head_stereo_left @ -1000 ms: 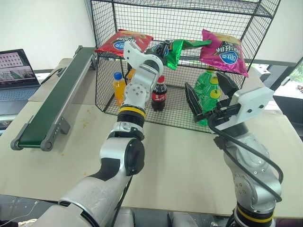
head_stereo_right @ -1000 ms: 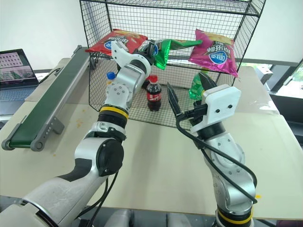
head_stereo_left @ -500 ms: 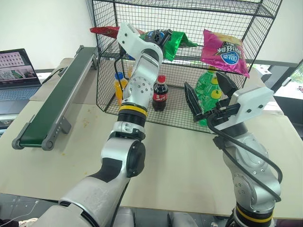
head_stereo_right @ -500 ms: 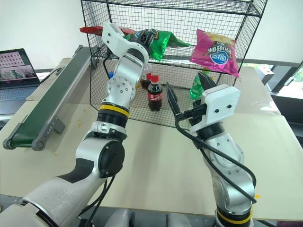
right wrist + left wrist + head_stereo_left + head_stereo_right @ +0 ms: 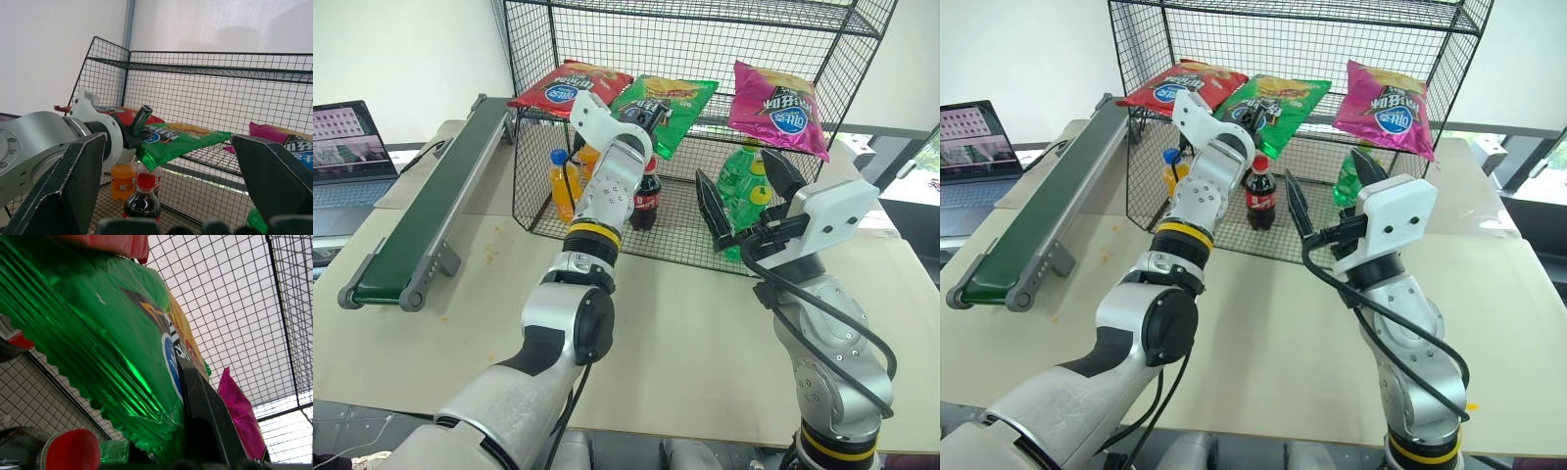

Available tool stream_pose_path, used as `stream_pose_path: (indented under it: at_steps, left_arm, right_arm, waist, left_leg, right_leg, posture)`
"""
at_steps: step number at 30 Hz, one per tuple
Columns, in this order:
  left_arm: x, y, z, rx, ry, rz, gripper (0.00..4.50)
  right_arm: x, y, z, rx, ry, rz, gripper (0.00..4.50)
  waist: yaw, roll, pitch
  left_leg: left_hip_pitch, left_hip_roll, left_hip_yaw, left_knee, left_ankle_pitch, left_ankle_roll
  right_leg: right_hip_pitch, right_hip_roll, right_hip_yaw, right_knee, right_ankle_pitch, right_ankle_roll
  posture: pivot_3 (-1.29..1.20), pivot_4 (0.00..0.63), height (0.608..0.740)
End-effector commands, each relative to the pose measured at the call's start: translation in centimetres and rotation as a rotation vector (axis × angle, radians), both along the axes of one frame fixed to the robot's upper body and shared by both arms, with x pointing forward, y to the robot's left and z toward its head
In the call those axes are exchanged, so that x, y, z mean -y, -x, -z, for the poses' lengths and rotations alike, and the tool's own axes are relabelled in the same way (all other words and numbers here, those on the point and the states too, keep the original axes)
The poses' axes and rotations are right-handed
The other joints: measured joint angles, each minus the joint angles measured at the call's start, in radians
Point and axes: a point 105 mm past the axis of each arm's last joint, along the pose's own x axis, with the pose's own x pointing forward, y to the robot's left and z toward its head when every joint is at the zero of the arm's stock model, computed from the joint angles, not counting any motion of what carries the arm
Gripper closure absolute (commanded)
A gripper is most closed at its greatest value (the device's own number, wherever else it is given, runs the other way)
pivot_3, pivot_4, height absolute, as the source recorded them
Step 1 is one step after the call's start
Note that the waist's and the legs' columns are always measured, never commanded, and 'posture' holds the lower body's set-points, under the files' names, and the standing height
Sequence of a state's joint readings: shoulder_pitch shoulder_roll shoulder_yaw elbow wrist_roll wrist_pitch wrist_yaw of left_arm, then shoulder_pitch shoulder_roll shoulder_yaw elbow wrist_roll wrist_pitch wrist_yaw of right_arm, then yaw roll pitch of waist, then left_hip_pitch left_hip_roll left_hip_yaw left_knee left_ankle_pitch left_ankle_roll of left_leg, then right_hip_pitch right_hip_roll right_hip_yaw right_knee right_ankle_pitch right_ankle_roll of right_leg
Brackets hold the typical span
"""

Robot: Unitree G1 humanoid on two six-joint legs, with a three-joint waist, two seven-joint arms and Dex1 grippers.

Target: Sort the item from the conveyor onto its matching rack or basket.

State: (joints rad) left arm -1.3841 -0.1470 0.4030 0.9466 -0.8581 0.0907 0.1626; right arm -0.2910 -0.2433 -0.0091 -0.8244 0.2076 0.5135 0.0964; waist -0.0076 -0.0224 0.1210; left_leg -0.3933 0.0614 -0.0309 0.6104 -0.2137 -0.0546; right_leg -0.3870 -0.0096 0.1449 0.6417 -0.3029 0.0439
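Two pincers in sight. Left pincer point(image 5: 644, 117) pinching near edge of green chip bag point(image 5: 668, 99), fingers pressed tight on crinkly rim, likely to steer bag flat onto mid wire shelf of black wire rack point(image 5: 862, 39). Bag lying on that shelf, mostly past fingertips, between red bag point(image 5: 570, 86) and magenta bag point(image 5: 777, 99), near edge hanging over shelf front. Looks about ready for letting go. Right pincer point(image 5: 742, 196) spread wide, holding nothing, waiting above counter point(image 5: 489, 294). Conveyor point(image 5: 426, 213) well apart, off to left.

Text on rack shelf: logos only, none legible.
Blue oval logos are seen on green bag point(image 5: 664, 101), red bag point(image 5: 570, 87) beside it, magenta bag point(image 5: 777, 106); lettering can't be read.
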Motion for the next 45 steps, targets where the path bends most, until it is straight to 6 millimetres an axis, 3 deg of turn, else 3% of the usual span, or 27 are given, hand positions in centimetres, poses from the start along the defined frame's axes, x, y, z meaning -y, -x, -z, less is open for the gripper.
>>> stream_pose_path:
  at_steps: [1, 8, 9, 13, 20, 24, 27, 30, 35, 40, 45]
  left_arm:
    - [7.7, 3.4, -3.5, 0.094, 0.05, 0.208, 3.33]
    - [7.8, 4.1, -2.8, 0.115, -0.029, 0.282, 0.29]
    - [7.5, 4.3, -2.5, 0.117, -0.053, 0.296, 0.06]
    - [6.2, 4.9, -2.2, 0.139, -0.114, 0.336, 0.06]
    - [1.8, 6.8, -1.8, 0.166, -0.25, 0.395, 0.06]
    - [-1.1, 7.6, -2.2, 0.303, -0.466, 0.335, 0.06]
    - [-4.0, 7.0, -3.1, 0.471, -0.681, 0.186, 0.06]
    - [-5.3, 7.3, -3.0, 0.595, -0.87, 0.177, 0.06]
    - [-8.3, 8.4, -1.7, 0.627, -0.952, 0.236, 0.06]
    - [-10.3, 10.9, 1.2, 0.605, -1.02, 0.357, 0.06]
    - [-14.5, 13.3, 6.7, 0.469, -1.124, 0.376, 0.06]
  right_arm:
    - [0.1, 0.8, -0.9, 0.047, -0.008, 0.008, 0.0]
    - [-0.1, 0.5, -0.8, 0.043, -0.015, -0.006, 0.0]
    - [-0.1, 0.4, -0.7, 0.04, -0.017, -0.011, 0.0]
    - [-0.2, 0.2, -0.5, 0.031, -0.019, -0.031, 0.0]
    - [-0.8, -0.6, -0.2, 0.02, -0.021, -0.094, 0.0]
    - [-1.3, -1.1, 0.0, 0.017, -0.022, -0.133, 0.0]
    - [-1.7, -1.4, 0.2, 0.008, -0.02, -0.164, 0.0]
    - [-2.0, -1.6, 0.3, 0.007, -0.012, -0.191, 0.0]
    - [-1.9, -1.9, 0.5, 0.003, -0.006, -0.205, 0.0]
    - [-1.9, -1.8, 0.8, -0.006, 0.0, -0.215, 0.0]
    - [-1.2, -1.3, 2.4, -0.052, 0.026, -0.195, 0.0]
  waist:
    - [-0.001, 0.0, 0.0]
    - [-0.001, 0.0, 0.0]
    - [-0.001, 0.0, 0.0]
    - [-0.005, 0.001, 0.0]
    - [-0.01, 0.001, 0.0]
    - [-0.009, 0.001, -0.001]
    - [-0.012, 0.002, -0.001]
    - [-0.013, 0.002, 0.0]
    - [-0.01, 0.003, 0.0]
    - [-0.014, 0.003, 0.0]
    - [-0.024, 0.003, 0.0]
  left_leg:
    - [0.0, 0.0, 0.0, 0.0, 0.0, 0.0]
    - [0.0, 0.0, 0.0, 0.0, 0.001, 0.0]
    - [0.0, 0.0, -0.001, 0.0, 0.001, 0.0]
    - [0.0, 0.0, -0.001, 0.0, 0.001, 0.0]
    - [0.002, 0.0, -0.001, 0.0, 0.002, 0.0]
    - [0.002, -0.001, -0.001, 0.001, 0.003, 0.0]
    - [0.004, -0.001, -0.001, 0.0, 0.003, -0.001]
    - [0.004, -0.001, -0.001, -0.002, 0.004, -0.002]
    - [0.003, 0.0, -0.001, 0.0, 0.003, 0.0]
    - [0.002, 0.001, -0.001, 0.0, 0.002, 0.001]
    - [0.003, 0.001, 0.0, -0.001, 0.002, 0.001]
  right_leg:
    - [0.0, 0.0, 0.0, 0.0, 0.0, 0.0]
    - [0.0, 0.0, 0.0, 0.001, 0.0, 0.0]
    - [0.0, 0.0, 0.0, 0.001, 0.0, 0.0]
    - [0.0, 0.0, 0.001, 0.001, 0.0, 0.0]
    - [0.0, 0.0, 0.002, 0.006, 0.0, 0.0]
    - [0.0, 0.0, 0.002, 0.006, 0.0, 0.0]
    - [0.001, 0.0, 0.002, 0.006, 0.0, 0.0]
    - [0.0, 0.0, 0.002, 0.006, 0.0, 0.0]
    - [0.0, 0.0, 0.002, 0.006, 0.0, 0.0]
    - [0.0, 0.0, 0.002, 0.006, 0.0, 0.0]
    - [0.0, 0.0, 0.002, 0.007, 0.0, 0.0]
  posture:
    - [0.0, 0.15, 0.74]
    - [0.0, 0.15, 0.74]
    - [0.0, 0.15, 0.74]
    - [0.0, 0.15, 0.74]
    - [0.0, 0.15, 0.74]
    - [0.0, 0.15, 0.74]
    - [0.0, 0.15, 0.74]
    - [0.0, 0.15, 0.74]
    - [0.0, 0.15, 0.74]
    - [0.0, 0.15, 0.74]
    - [0.0, 0.15, 0.74]
